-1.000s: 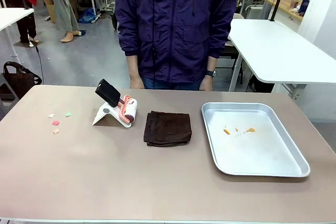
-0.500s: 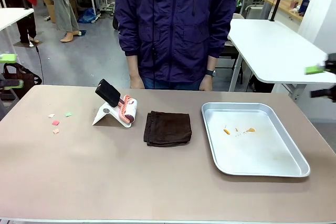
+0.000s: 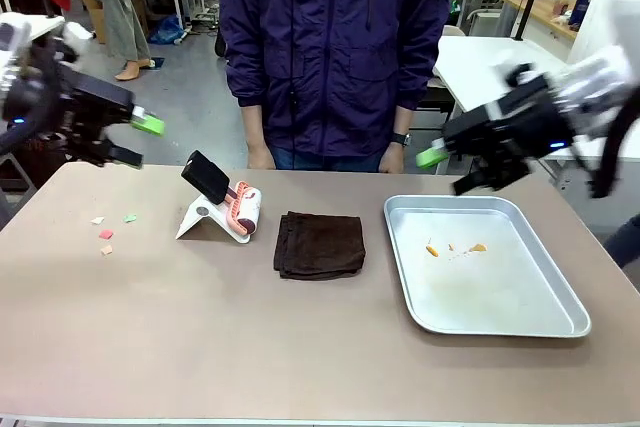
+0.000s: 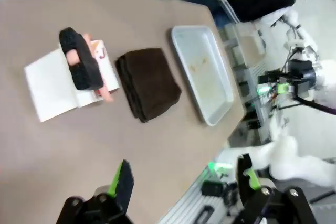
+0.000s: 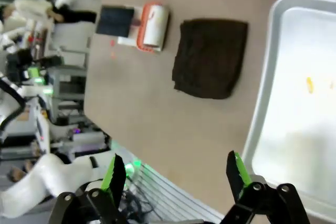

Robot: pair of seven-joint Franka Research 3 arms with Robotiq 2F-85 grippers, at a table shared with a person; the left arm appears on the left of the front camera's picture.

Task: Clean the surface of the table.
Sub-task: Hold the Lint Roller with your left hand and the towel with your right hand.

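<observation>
Table (image 3: 200,347), spanning the foreground, not yet cleaned: paper scraps (image 3: 108,234) lie at 9 o'clock, lint roller (image 3: 240,209) and brown cloth (image 3: 318,244) sit untouched near centre, while left gripper (image 3: 140,142) and right gripper (image 3: 448,172) hover wide open, empty.

Left to right: paper scraps (image 3: 105,234), lint roller (image 3: 243,209), brown cloth (image 3: 319,244), metal tray (image 3: 500,297).

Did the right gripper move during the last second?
Yes. The right gripper came leftward from the picture's right edge to the far rim of the metal tray.
</observation>
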